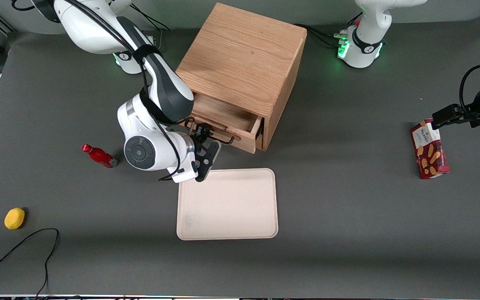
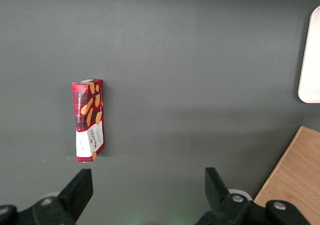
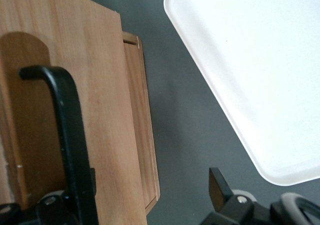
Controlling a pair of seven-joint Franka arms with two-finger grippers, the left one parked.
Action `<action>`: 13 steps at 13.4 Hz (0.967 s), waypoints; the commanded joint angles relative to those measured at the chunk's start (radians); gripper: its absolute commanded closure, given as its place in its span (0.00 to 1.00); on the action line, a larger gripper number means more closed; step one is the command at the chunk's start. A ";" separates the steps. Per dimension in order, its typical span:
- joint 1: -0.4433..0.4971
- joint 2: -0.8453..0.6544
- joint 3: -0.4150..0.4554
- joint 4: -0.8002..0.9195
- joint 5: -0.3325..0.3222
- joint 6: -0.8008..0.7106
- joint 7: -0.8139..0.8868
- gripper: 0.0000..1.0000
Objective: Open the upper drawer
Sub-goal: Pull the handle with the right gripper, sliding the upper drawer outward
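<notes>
the light-oak upper drawer [image 1: 227, 127] of the oak cube cabinet [image 1: 246, 62] is seen partly pulled out above the cream tray [image 1: 227, 204]. the end effector [image 1: 206, 143] is spread around its thin black bar handle [image 3: 70, 150], probably hooked for pulling.

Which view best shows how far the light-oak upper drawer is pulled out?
The front view: the light-oak upper drawer juts from the oak cabinet, end effector at its handle. The right wrist view shows only its front and black bar handle. The left wrist view misses it.
</notes>
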 commanded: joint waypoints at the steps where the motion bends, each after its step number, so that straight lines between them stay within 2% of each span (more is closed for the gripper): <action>1: -0.028 0.031 0.001 0.064 0.000 -0.026 -0.020 0.00; 13: -0.099 0.097 0.005 0.173 0.000 -0.056 -0.071 0.00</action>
